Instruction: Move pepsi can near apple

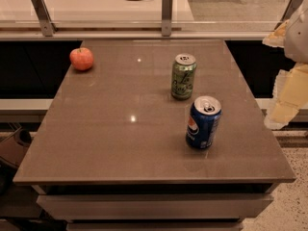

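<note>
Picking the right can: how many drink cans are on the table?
2: the green can right of centre on the table, the pepsi can just in front of it. The gripper is beyond the right edge.

The pale yellow gripper (287, 96) hangs at the far right edge of the view, raised in the air and pointing downward. Above it, the white rounded arm segment (299, 35) comes in from the upper right corner, partly cut off by the frame.
</note>
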`<state>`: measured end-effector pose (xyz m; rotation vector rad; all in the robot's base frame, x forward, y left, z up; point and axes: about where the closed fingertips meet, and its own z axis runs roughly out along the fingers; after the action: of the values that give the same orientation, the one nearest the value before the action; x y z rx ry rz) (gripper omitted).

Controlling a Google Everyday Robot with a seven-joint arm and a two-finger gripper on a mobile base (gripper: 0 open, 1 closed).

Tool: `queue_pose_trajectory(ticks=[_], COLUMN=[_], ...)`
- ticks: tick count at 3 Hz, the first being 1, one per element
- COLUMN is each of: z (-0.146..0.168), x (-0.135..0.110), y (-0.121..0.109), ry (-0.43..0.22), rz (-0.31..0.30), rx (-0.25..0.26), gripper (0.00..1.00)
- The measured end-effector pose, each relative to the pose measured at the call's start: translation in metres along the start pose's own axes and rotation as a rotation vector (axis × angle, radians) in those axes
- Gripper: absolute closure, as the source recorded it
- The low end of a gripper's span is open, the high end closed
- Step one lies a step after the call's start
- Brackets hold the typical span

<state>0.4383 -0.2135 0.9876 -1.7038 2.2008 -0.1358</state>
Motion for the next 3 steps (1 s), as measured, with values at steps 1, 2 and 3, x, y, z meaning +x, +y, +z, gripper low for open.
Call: queue_pose_trajectory(ticks=[1,2,3], z=[0.0,0.005,0.011], x=[0.0,-0.004,-0.014], y=[0.0,0.001,0.005], ry=[0.0,-0.046,-0.096], rz=[0.0,0.001,-0.006], rx=[0.0,-0.021,-0.058], gripper=[0.0,0.0,0.0])
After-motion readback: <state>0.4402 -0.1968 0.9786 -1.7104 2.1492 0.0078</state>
